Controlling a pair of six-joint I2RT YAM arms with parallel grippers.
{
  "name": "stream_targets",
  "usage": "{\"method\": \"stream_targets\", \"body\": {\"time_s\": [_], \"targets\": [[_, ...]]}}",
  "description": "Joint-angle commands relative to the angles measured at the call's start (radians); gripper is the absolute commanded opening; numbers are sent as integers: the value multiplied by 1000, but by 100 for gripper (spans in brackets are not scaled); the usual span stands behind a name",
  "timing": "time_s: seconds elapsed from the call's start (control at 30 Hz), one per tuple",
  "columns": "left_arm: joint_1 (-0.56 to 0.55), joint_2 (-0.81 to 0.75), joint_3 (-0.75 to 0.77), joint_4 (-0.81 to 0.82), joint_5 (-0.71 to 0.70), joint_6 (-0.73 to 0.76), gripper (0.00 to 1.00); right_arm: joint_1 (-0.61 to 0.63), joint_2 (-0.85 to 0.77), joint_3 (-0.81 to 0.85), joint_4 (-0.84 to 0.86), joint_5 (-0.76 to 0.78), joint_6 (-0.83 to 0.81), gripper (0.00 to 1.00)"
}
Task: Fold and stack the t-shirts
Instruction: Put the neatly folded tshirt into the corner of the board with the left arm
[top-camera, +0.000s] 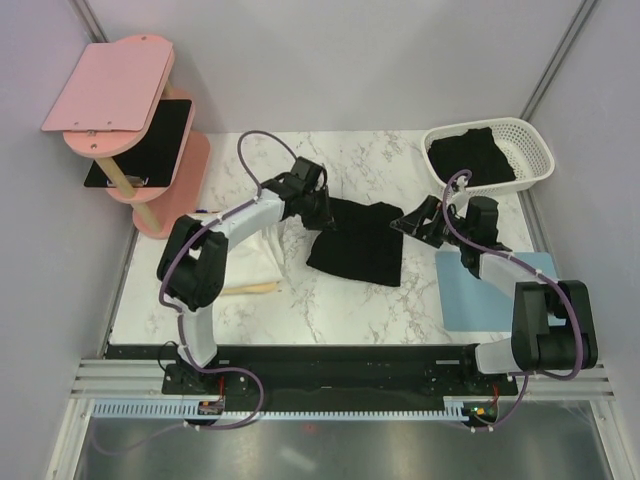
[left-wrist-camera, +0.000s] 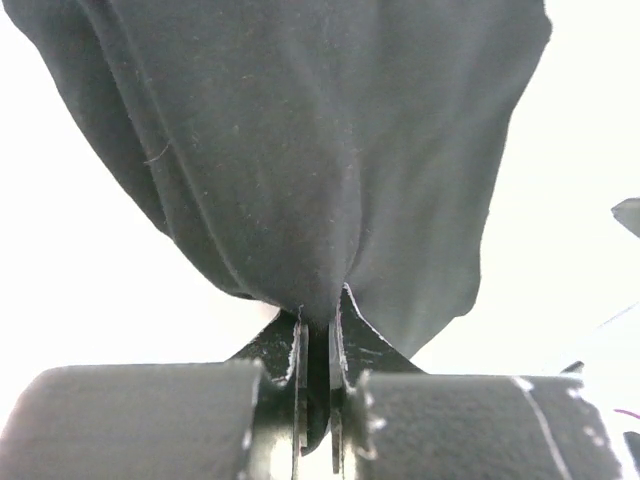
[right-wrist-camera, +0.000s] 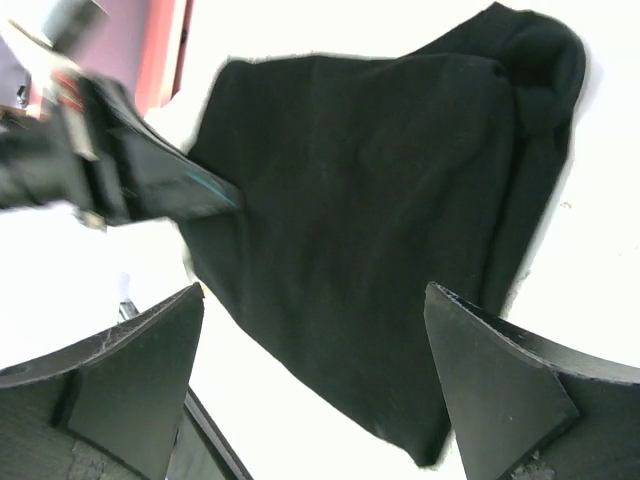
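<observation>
Shirt (top-camera: 355, 245): black knit, matte and soft. It lies folded at the centre of the table (top-camera: 330, 310), which is white marble with grey veins. The outline is roughly a trapezoid, wider toward 6 o'clock, with creases fanning from its 10 o'clock corner.

Left gripper (left-wrist-camera: 318, 330): jaws pressed together on a bunched fold of the shirt at that corner. In the left wrist view the cloth rises from the pinch in long drapes.

Right gripper (right-wrist-camera: 315, 300): jaws spread wide at the shirt's 2 o'clock edge, nothing between them. I cannot tell whether the tips touch the cloth.

Basket (top-camera: 535, 150): white plastic lattice, rectangular with rounded corners, at 2 o'clock on the table, with more black fabric (top-camera: 470, 158) heaped inside.

Mat (top-camera: 470, 290): flat, pale blue, at 4 o'clock under the right arm.

White cloth (top-camera: 250, 260): soft, at 8 o'clock, beside the left arm.

Shelf (top-camera: 110, 90): pink, tiered, on the table at 10 o'clock.
</observation>
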Motion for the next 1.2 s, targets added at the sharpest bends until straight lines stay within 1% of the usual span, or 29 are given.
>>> {"method": "stream_targets", "body": {"time_s": [0.0, 0.07, 0.13, 0.33, 0.43, 0.57, 0.8, 0.9, 1.0, 1.03, 1.17], "targets": [[19, -93, 195, -195, -50, 83, 2, -30, -48, -16, -8, 18, -40, 98], [35, -102, 253, -266, -70, 91, 2, -30, -35, -23, -3, 15, -41, 98], [50, -114, 286, -303, -105, 94, 2, -31, -25, -33, 11, 9, -34, 98], [113, -202, 287, -394, -121, 109, 2, -31, 14, -82, 80, -7, -8, 98], [154, -229, 290, -432, -103, 126, 2, -31, 34, -108, 126, -19, 9, 98], [210, -252, 303, -478, -55, 163, 2, -31, 45, -126, 147, -25, 17, 98], [292, -278, 376, -573, 40, 215, 2, -31, 51, -155, 167, -31, 19, 98], [320, -301, 401, -616, 26, 233, 2, -31, 52, -166, 178, -34, 19, 98], [375, -330, 396, -679, 20, 247, 2, -31, 52, -175, 181, -37, 17, 98], [412, -340, 384, -685, 17, 259, 2, -31, 52, -178, 181, -39, 15, 98], [507, -366, 298, -728, 42, 310, 2, -31, 58, -181, 181, -40, 11, 98]]}}
